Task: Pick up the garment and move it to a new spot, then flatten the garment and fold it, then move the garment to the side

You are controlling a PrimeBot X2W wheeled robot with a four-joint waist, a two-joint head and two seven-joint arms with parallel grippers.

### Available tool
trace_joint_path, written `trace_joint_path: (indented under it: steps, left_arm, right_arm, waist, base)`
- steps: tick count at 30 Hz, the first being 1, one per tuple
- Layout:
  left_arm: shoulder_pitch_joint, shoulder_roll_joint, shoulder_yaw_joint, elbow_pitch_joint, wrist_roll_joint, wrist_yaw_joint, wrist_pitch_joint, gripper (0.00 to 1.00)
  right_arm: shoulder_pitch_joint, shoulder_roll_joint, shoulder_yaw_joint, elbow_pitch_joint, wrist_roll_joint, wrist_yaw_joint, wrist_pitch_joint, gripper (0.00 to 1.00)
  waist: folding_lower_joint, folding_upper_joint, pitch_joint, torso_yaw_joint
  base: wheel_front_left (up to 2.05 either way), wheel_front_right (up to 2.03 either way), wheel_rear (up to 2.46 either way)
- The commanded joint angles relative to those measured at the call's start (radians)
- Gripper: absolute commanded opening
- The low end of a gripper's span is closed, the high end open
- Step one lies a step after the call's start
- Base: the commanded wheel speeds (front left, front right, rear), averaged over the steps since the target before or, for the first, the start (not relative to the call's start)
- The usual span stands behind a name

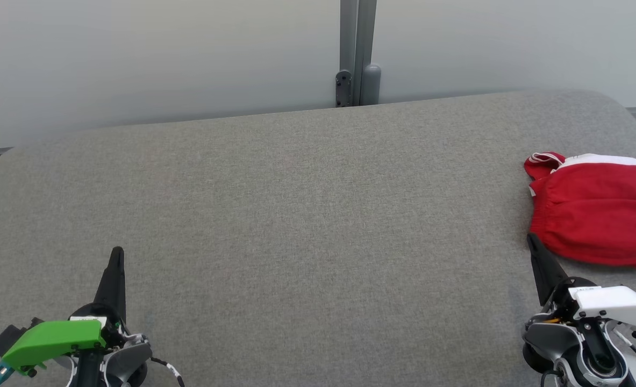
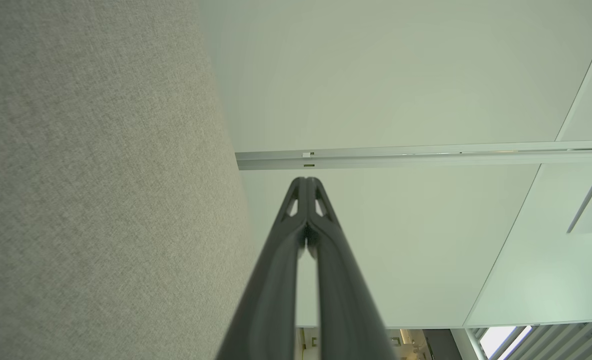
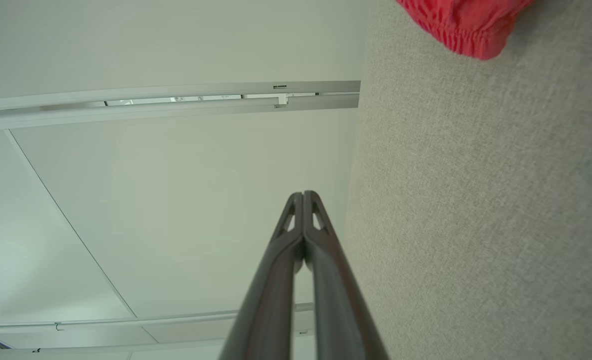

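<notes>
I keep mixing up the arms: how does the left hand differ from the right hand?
The left hand carries a green cover behind its fingers; the right hand carries a white cover. The right hand's tip sits close beside the red garment; the left hand is far from it, over bare grey fabric surface. Both are shut, holding nothing, fingers pointing away from the robot.

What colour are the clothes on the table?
The clothes are red with white trim at the top, best seen in the head view.
</notes>
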Motion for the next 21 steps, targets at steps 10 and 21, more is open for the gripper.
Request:
trace_joint_path:
  steps: [10, 21]
  left_arm:
    - [-0.014, 0.007, 0.003, 0.0, -0.001, -0.005, 0.004, 0.0]
    - [-0.014, 0.007, 0.003, 0.0, -0.001, -0.005, 0.004, 0.0]
  right_arm:
    - [-0.008, 0.002, -0.006, 0.002, -0.007, 0.0, 0.006, 0.0]
    - [-0.008, 0.003, -0.008, 0.002, -0.009, 0.0, 0.008, 0.0]
  waist:
    - [0.0, 0.0, 0.0, 0.0]
    - [0.0, 0.0, 0.0, 0.0]
  base:
    - [0.0, 0.0, 0.0]
    - [0.0, 0.0, 0.0]
